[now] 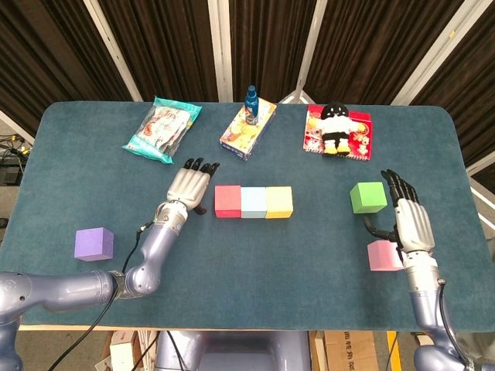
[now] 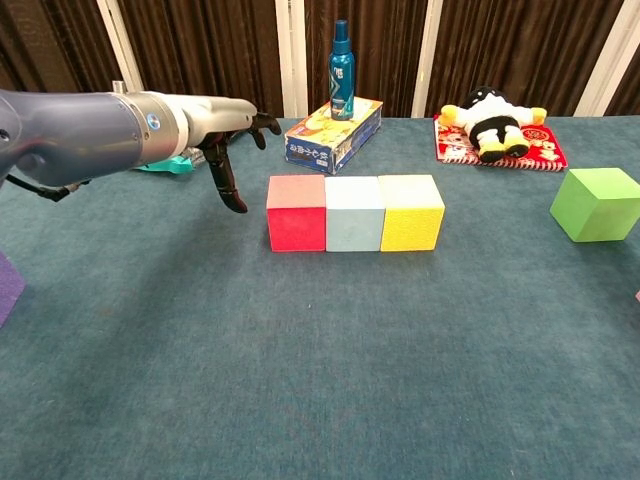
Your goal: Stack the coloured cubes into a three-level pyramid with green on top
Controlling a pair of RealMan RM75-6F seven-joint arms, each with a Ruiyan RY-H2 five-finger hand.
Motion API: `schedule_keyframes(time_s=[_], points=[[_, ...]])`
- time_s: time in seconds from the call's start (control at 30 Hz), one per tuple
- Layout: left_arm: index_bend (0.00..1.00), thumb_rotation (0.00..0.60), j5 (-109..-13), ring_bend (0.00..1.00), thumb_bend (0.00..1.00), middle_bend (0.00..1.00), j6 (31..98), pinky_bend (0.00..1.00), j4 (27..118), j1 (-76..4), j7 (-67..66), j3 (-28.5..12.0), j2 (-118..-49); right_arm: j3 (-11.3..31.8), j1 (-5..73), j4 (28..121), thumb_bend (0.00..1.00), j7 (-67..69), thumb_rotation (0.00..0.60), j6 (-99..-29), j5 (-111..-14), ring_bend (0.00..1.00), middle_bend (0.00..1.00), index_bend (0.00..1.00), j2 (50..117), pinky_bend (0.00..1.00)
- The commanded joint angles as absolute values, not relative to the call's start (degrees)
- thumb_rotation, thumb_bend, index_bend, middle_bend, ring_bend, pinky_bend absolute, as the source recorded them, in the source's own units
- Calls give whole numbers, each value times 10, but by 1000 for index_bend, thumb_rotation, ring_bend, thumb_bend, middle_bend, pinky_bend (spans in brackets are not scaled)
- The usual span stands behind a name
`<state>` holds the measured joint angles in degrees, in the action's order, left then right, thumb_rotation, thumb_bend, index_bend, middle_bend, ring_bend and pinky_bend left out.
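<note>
Where three cubes (image 1: 253,202) touch, three more apart.

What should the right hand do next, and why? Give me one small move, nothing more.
Probably keep the right hand open and waiting, as it is still high above the table. The red cube, light blue cube and yellow cube already form a bottom row, with nothing on top. Both hands are empty, the left hand is open beside the row, and the green cube goes last.

Snack bag (image 1: 162,128), bottle (image 1: 250,105) on box (image 1: 247,128), plush toy (image 1: 336,130).
</note>
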<state>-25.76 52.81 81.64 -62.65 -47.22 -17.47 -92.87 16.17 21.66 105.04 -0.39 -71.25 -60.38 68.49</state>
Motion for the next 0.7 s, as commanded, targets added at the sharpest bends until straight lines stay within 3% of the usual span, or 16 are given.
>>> schedule_keyframes(time_s=[0.03, 0.7], points=[[0, 600, -248, 0, 181, 140, 528, 18, 817, -633, -474, -171, -930, 162, 216, 1051, 344, -3, 600, -713, -604, 0, 0, 0, 684, 0], [0, 600, -197, 0, 181, 121, 510, 18, 800, -670, -455, -159, -954, 165, 216, 1049, 343, 0, 600, -709, -601, 0, 0, 0, 685, 0]])
